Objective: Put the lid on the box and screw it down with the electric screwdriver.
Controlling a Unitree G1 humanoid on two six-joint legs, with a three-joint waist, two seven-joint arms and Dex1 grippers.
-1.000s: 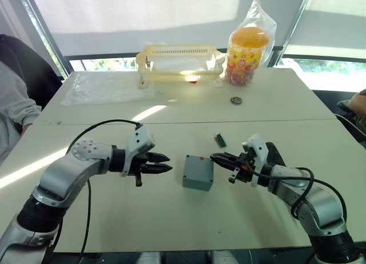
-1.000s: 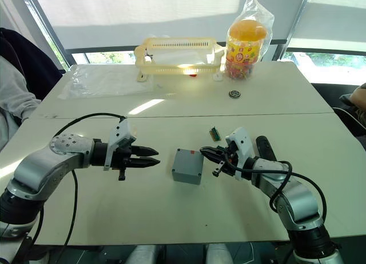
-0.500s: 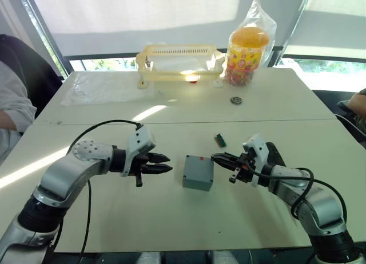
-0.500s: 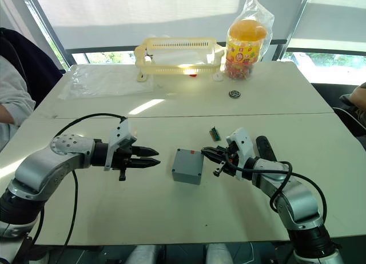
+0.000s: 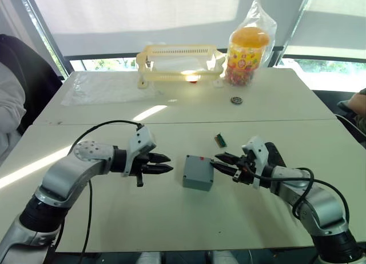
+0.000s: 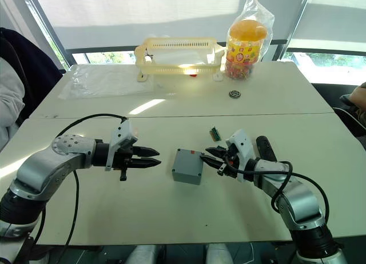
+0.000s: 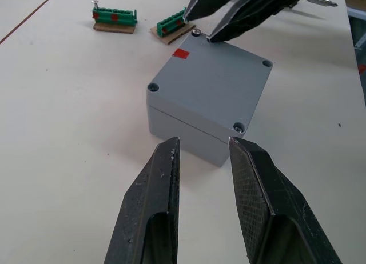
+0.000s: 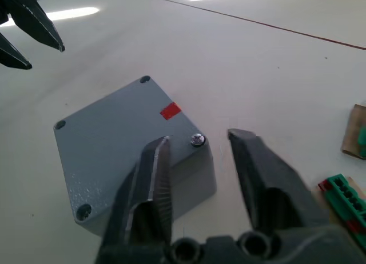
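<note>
right pincer [image 6: 210,159] opened wider, tips now over lid [image 6: 188,163]

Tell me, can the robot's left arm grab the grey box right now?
Probably yes. The left gripper is open and pointed at the box, with only bare table between them. The right gripper hovers at the box's far corner, off that path.

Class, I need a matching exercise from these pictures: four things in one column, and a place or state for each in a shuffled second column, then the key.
Things:
1. lid
2. screw
3. left gripper
4. electric screwdriver

Places or states:
A. lying on the table behind the right arm
B. open, empty, to the box's left
C. seated on top of the box
D. standing in the lid corner beside the red mark

Pairs: 1-C, 2-D, 3-B, 4-A
</note>
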